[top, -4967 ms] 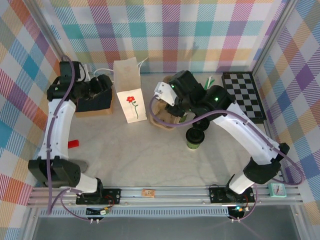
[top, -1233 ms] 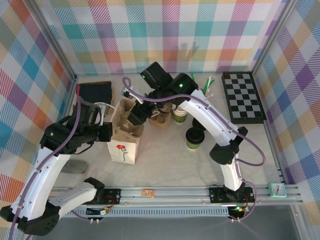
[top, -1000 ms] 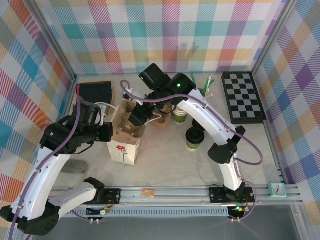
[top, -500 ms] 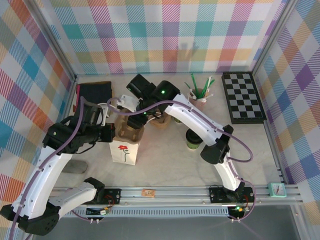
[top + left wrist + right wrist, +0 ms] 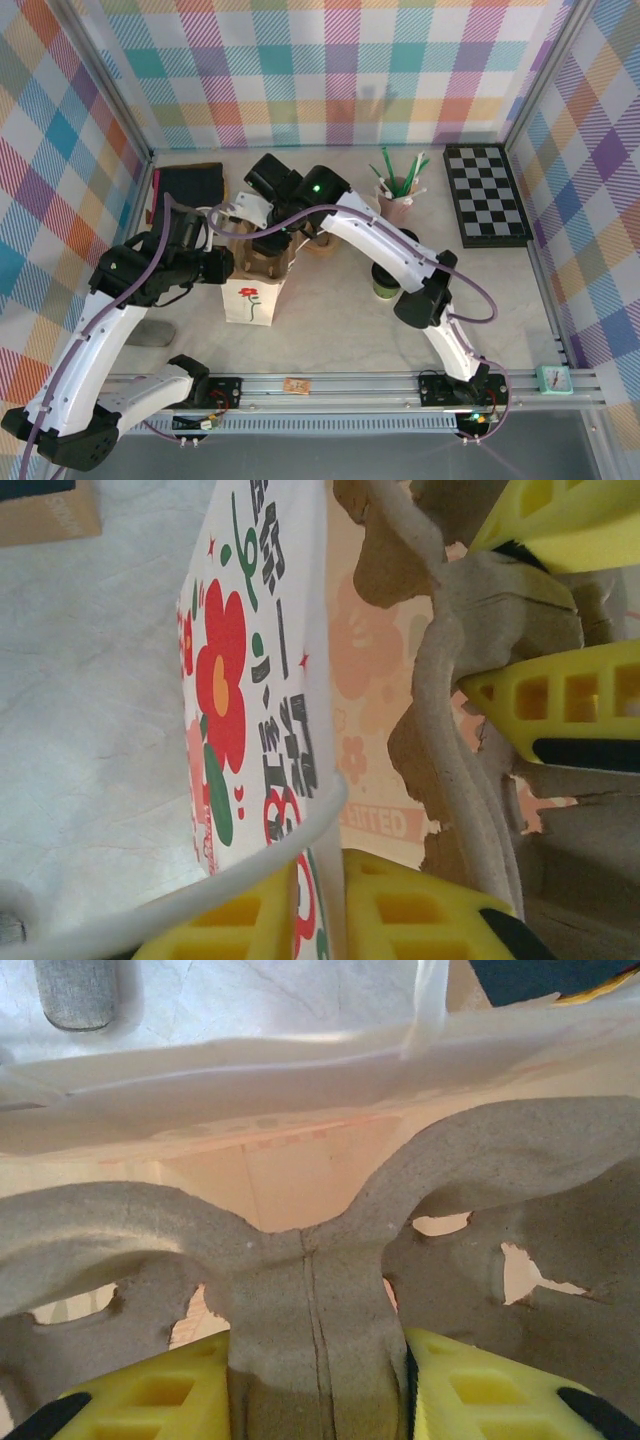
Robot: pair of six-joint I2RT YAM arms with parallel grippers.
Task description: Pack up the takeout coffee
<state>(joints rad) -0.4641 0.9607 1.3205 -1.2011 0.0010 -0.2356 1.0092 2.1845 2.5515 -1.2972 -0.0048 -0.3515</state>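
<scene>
Currently you are clamping the left gripper (image 5: 335,925) on the paper bag (image 5: 250,300). In the left wrist view its yellow jaws are pressing the bag's white printed wall between them, close to the red flower print. From the top view, this grip is sitting at the bag's left edge, near the open mouth, and the bag is standing upright on the table (image 5: 330,330).

You are pinching the right gripper (image 5: 315,1390) on the brown pulp cup carrier (image 5: 310,1260). In the right wrist view the jaws are closing tight on either side of the carrier's centre rib. The bag's pale rim is running across just beyond the carrier. In the top view the carrier is sitting in the bag's mouth, partly under the right wrist. How deep it is resting inside the bag cannot be told.

Note: the takeout coffee (image 5: 382,288) is standing on the table to the right of the bag, well apart from it and outside it. The right forearm is crossing over its lid, so you are seeing mostly the green body.

Farther back, a cup of green sticks (image 5: 397,195) is standing near a checkerboard (image 5: 485,195).
</scene>
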